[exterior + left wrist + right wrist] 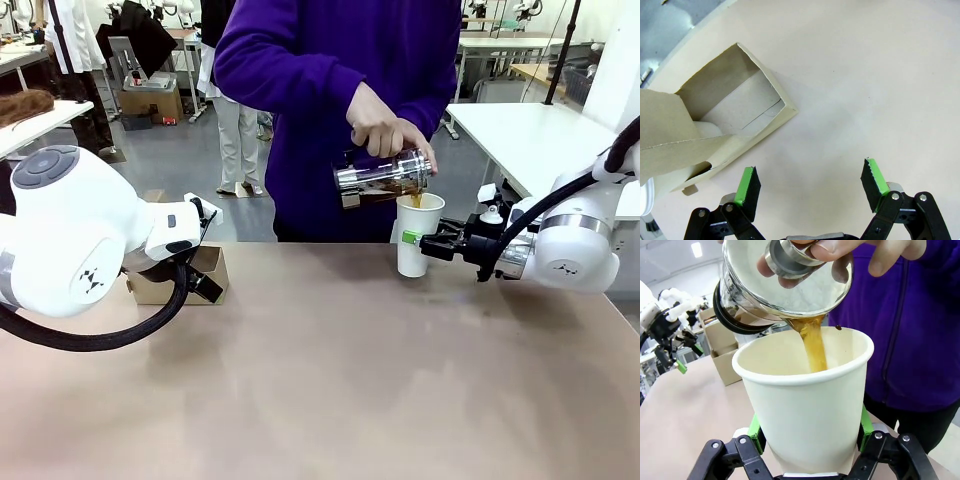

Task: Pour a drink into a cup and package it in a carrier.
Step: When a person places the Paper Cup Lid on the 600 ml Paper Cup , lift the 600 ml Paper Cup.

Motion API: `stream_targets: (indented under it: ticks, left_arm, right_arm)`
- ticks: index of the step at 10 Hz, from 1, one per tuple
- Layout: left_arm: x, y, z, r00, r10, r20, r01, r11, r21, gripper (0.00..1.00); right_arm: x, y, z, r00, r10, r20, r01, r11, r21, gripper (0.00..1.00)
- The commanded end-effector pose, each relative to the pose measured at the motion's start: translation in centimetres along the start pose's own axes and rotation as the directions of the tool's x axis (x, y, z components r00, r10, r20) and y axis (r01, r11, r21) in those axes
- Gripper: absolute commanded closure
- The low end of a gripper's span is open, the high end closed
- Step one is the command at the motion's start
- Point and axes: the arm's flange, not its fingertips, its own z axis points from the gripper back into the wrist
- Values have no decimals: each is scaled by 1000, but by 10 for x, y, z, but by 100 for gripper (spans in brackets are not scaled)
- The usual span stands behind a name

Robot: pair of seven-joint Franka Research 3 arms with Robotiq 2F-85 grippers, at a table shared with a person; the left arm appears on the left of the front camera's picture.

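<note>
Beige tabletop (330, 380). Left: left gripper (810, 175) poised above surface, jaws spread wide, just beside brown cardboard carrier (785, 112). Right of centre: person's hand (385, 130) tilting clear glass jar (380, 175), streaming dark brown drink (812, 342) into white paper cup (805, 395) clamped by right gripper (810, 432).

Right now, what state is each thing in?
cup, upright, unlidded, being filled
jar, tilted, pouring
drink, streaming into the cup
carrier, on table, visible slot empty
left gripper, open, holding nothing
right gripper, shut on cup
person's hand, gripping jar
</note>
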Motion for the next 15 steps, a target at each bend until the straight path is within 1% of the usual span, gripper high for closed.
stream_targets:
  ticks: [1,15]
  left_arm:
    - [0,0,0,1000,1,1,-1,1000,-1,0]
    - [0,0,0,1000,1,1,-1,1000,-1,0]
  right_arm:
    - [4,4,0,1000,-2,9,2,1000,-5,20]
    - [4,4,0,1000,-2,9,2,1000,-5,20]
